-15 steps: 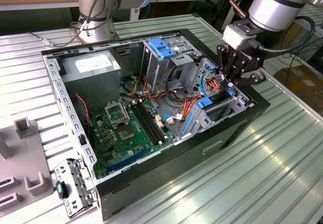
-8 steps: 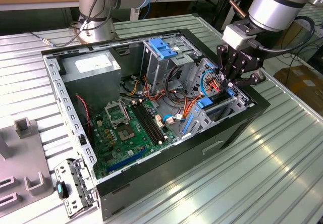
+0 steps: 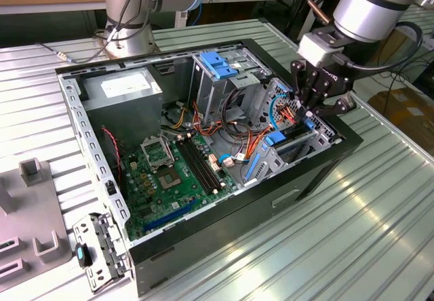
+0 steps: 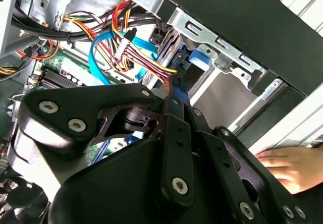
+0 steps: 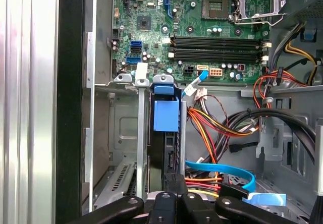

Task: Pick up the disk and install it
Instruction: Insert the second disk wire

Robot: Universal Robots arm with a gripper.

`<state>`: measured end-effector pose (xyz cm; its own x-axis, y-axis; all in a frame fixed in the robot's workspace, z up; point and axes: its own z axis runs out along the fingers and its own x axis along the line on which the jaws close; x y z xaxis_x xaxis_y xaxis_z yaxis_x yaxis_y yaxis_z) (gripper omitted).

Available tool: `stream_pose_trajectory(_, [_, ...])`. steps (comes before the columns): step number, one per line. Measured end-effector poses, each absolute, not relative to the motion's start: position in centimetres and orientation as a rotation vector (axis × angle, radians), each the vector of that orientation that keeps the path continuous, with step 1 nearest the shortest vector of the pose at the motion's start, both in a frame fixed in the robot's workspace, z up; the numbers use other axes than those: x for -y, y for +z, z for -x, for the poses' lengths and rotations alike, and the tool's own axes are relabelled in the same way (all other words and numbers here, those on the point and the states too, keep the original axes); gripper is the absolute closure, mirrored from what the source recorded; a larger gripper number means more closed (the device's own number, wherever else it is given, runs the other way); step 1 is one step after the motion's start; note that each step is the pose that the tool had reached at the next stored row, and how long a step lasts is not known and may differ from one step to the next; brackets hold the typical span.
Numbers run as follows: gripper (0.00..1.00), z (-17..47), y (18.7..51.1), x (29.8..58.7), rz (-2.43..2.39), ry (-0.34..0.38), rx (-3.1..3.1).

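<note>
The disk (image 5: pixel 166 115) stands edgewise in its bay slot, and the hand (image 3: pixel 308 114) is shut close by it.

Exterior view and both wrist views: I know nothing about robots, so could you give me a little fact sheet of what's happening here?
Setting: open computer case on a ribbed metal table
Gripper: down at the drive bay, at the exterior view's right end of the case
Disk: on edge in the bay slot, blue tab toward the motherboard
Gripper and disk: very close; contact unclear
Person: a hand outside the case
</note>
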<state>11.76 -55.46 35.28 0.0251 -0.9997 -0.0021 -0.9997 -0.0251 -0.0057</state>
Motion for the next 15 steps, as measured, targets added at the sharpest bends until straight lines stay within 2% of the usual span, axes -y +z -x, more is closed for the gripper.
stream_pose_trajectory(11, [0.89, -11.6, 36.3, 55.5, 2.244, -0.001, -2.188])
stream_pose_trajectory(14, [0.89, -11.2, 40.0, 54.4, 2.238, 0.013, -2.183])
stream_pose_trajectory(15, [0.89, -11.2, 40.0, 54.0, 2.236, 0.017, -2.181])
